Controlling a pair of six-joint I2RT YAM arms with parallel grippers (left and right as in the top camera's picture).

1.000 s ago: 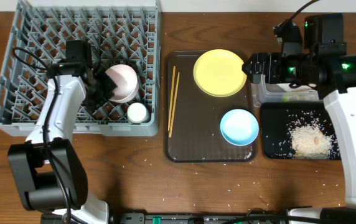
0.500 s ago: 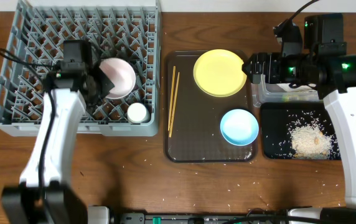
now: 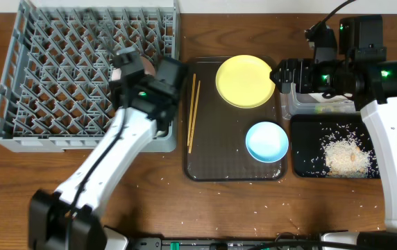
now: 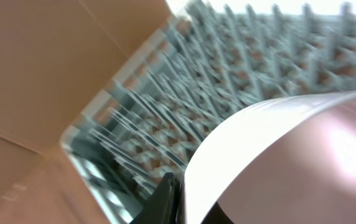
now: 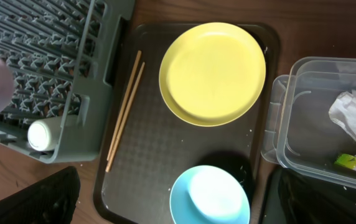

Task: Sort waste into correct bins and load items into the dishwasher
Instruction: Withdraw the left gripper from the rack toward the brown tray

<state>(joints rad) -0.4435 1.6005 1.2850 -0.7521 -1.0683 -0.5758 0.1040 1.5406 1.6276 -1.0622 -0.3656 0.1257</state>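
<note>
Grey dish rack point(image 3: 46, 83) sits top-left on wooden table point(image 3: 184, 208). Left gripper point(image 3: 139, 73) is clamped tight on rim of white bowl point(image 3: 132, 62). Bowl is tilted over rack's right side, near its edge. Wrist view is blurred: one dark finger point(image 4: 165, 199) against bowl's outer wall w/ pegs behind. Can't tell if bowl touches pegs. Small white cup point(image 5: 41, 135) stands in rack's near-right corner.

Dark brown serving tray point(image 3: 212, 160) lies just right of rack, w/ two chopsticks point(image 3: 192, 111) along its left side, yellow plate point(image 3: 246, 81) at back & light blue bowl point(image 3: 266, 141) front-right, all apart.

Right gripper point(image 3: 280, 74) is spread wide w/ nothing in it, hovering btw plate's right edge & clear tub point(image 5: 284, 124). Tub holds crumpled napkin point(image 5: 355, 112) & green-yellow wrapper point(image 5: 355, 163). Black tray point(image 3: 302, 163) in front of tub has rice scraps point(image 3: 344, 154) piled.
</note>
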